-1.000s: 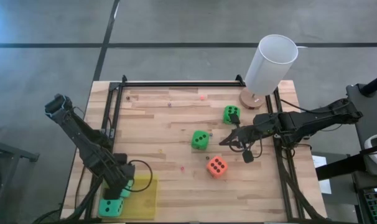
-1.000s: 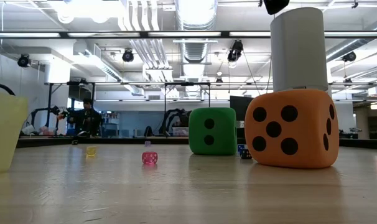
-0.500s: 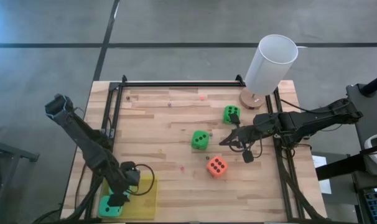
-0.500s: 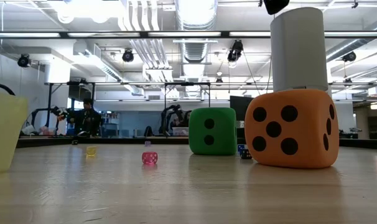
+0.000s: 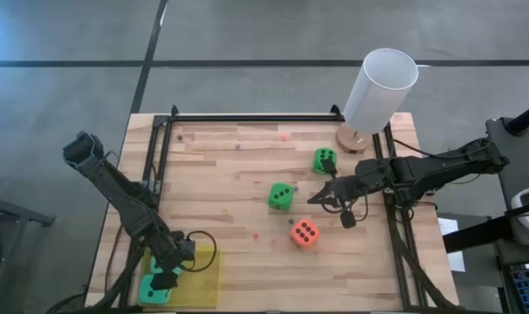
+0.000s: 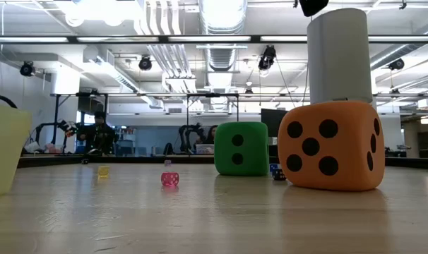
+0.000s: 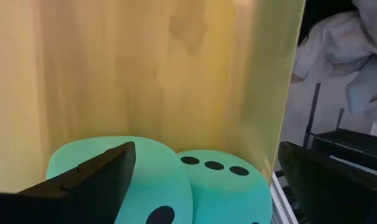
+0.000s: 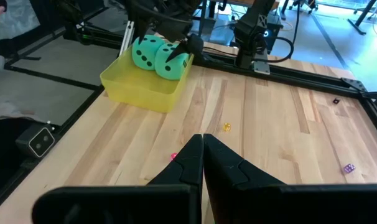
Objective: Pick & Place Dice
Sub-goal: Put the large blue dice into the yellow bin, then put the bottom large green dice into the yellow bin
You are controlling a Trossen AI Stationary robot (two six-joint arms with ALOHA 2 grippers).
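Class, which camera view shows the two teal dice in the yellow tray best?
The right wrist view: both teal dice sit whole inside the yellow tray. The left wrist view crops them between open fingers. The high view hides them partly under the left gripper. The low view shows only the tray's edge.

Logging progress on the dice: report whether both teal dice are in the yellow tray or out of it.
In. Both teal dice sit side by side inside the yellow tray, with the open left gripper over them.

grey concrete floor (image 5: pixel 64 52) with dark seams, exposed ceiling ducts (image 6: pixel 221 17), strip lights (image 6: pixel 129 39), open workshop hall
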